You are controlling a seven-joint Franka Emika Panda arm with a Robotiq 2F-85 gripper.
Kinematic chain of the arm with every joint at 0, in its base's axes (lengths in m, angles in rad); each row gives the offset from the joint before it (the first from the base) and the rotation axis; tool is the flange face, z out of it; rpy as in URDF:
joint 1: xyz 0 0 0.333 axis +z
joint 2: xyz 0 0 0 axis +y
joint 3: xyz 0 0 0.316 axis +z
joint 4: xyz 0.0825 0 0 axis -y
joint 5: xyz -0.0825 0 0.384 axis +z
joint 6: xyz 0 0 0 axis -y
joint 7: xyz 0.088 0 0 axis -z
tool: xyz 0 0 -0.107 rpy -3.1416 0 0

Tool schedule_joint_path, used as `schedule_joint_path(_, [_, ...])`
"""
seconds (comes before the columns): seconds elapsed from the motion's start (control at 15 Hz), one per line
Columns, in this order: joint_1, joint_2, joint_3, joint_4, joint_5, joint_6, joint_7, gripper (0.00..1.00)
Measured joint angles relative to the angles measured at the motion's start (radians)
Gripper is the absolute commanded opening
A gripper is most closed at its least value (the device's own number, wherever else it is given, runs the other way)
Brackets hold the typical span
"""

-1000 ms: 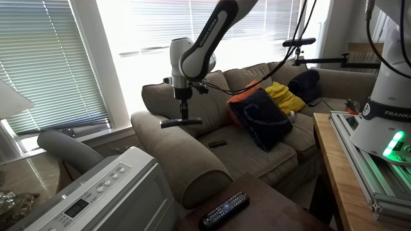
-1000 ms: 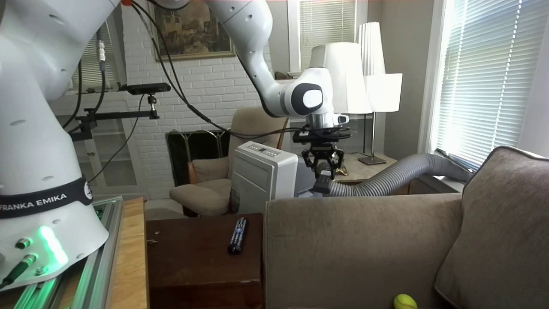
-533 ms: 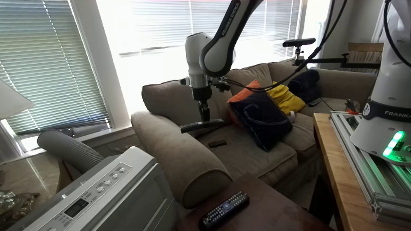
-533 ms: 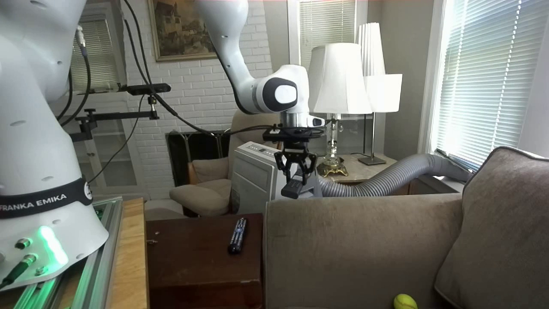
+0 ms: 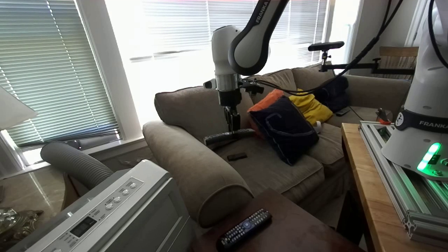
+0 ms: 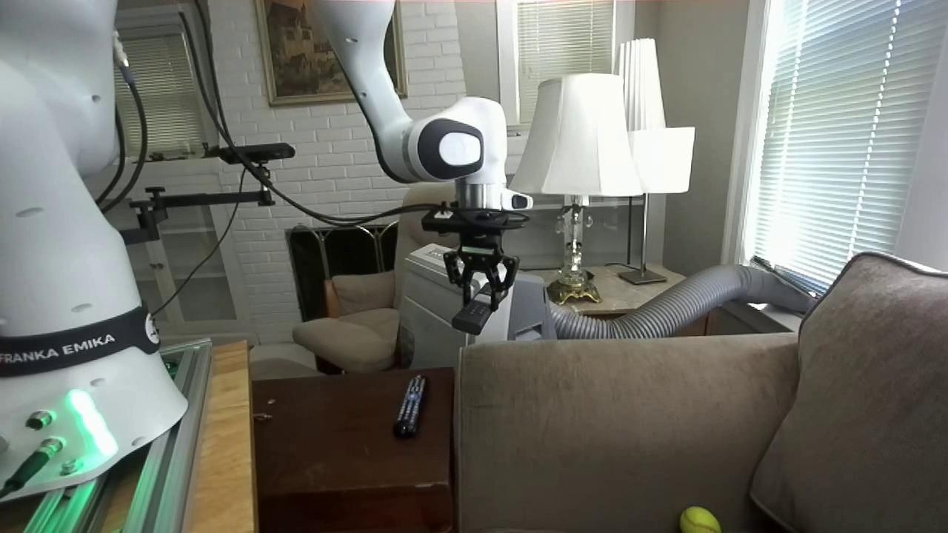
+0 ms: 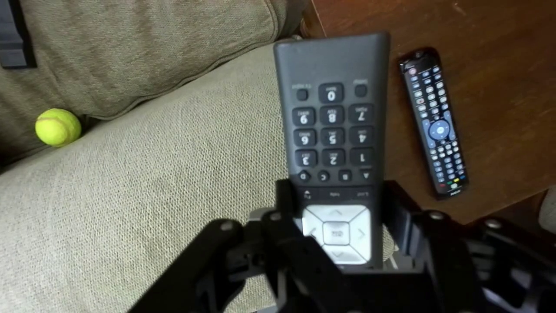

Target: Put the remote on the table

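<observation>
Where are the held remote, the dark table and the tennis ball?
Held remote (image 7: 333, 150): wrist view, on its number keys.
Dark table (image 6: 333, 444): in an exterior view, bare part of its top.
Tennis ball (image 7: 58, 127): wrist view, its middle.

The gripper (image 7: 338, 195) partly hides the held remote (image 7: 333, 143).

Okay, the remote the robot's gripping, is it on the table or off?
Off: the jaws clasp the remote in midair, and both exterior views show it apart from the table.

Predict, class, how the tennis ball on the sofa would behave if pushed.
The tennis ball would probably roll, being round. Its matte, felt-like look suggests it wouldn't be slippery. The sofa arm beside it would likely block a push that way.
</observation>
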Motion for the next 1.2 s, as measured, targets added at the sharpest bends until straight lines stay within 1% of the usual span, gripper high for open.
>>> schedule_joint_path(0.07, [-0.001, -0.001, 0.001, 0.000, 0.000, 0.000, -0.001, 0.29])
schedule_joint_path(0.2, [0.000, 0.000, -0.002, 0.000, 0.001, 0.000, -0.002, 0.29])
schedule_joint_path(0.33, [0.018, 0.004, -0.010, -0.003, -0.014, 0.002, -0.002, 0.29])
schedule_joint_path(0.87, [0.158, 0.007, 0.008, -0.127, -0.090, 0.100, -0.002, 0.29])
schedule_joint_path(1.2, [0.225, 0.020, 0.010, -0.193, -0.139, 0.142, 0.002, 0.29])
